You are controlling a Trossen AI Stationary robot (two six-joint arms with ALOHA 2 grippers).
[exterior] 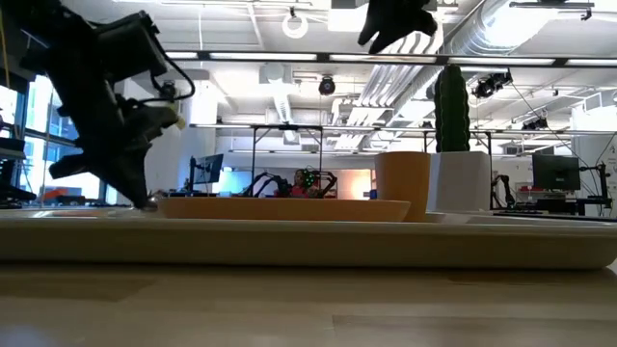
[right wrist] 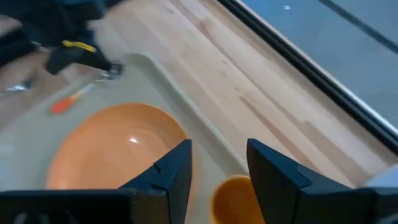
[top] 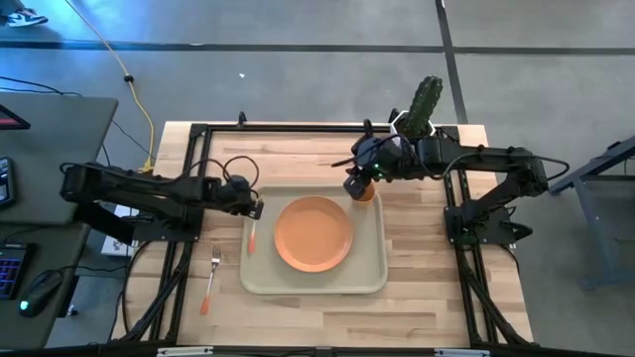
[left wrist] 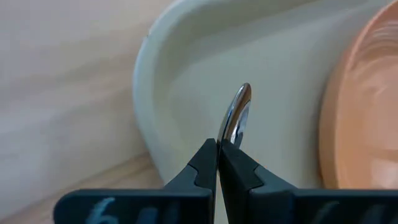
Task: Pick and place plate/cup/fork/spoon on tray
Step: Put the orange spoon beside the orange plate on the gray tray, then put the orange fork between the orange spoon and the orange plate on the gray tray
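Fork (top: 211, 278) lies on the table, left of tray (top: 372, 283), untouched. Left gripper (top: 256, 210) at tray's left edge w/ fingers pinched on spoon (left wrist: 235, 118), bowl end; handle trails inside tray. Plate (top: 313, 234) sits mid-tray. Right gripper (right wrist: 217, 165) hangs spread above cup (top: 365, 192) at tray's right corner. Risk: spoon could snag tray rim & flip out on release.

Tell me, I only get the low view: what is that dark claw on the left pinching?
Observer: The left gripper is shut on the spoon, at its silver bowl.
Visitor: Where's its handle?
Observer: Lying inside the tray's left edge, beside the plate.
Visitor: And the other claw?
Observer: The right gripper hangs open above the cup, near the tray's far right corner.
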